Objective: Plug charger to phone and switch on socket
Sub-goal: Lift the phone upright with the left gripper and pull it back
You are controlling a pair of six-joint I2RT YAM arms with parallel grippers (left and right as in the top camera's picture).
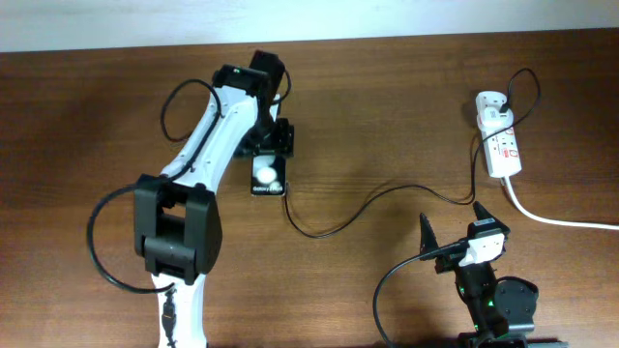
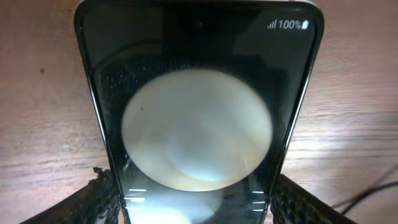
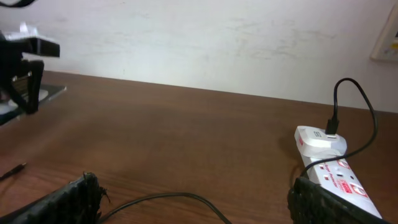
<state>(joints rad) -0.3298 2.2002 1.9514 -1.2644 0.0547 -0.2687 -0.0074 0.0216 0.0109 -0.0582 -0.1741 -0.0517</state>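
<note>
The far end of the small black glossy-screened phone (image 1: 268, 178) is lying under the left gripper (image 1: 270, 155) in the overhead view, so only its near half is showing. In the left wrist view the phone (image 2: 199, 124) is filling the frame, a big pale glare blotting out most of the screen, with its near end cut off at the bottom. There the black ribbed fingers (image 2: 87, 202) are pinching it, pads pressing against both long edges.

The charger (image 1: 334, 227), a long thin black cable, is running from the phone's near right corner across the brown wooden table (image 1: 87, 97) to its white adapter block (image 1: 490, 101). Whether the plug tip is sitting in the phone is too small to tell. The adapter (image 3: 320, 140) is standing in the far end of the socket (image 1: 503, 145), a white elongated power strip with red marks, well apart from the phone. In the right wrist view a finger is covering the near end of the socket (image 3: 342, 180).

The right gripper (image 1: 453, 220) is hovering near the table's front edge with its jaws spread wide, holding nothing, the cable passing just beyond it. A thick white cord (image 1: 561, 220) is trailing off the right edge.
</note>
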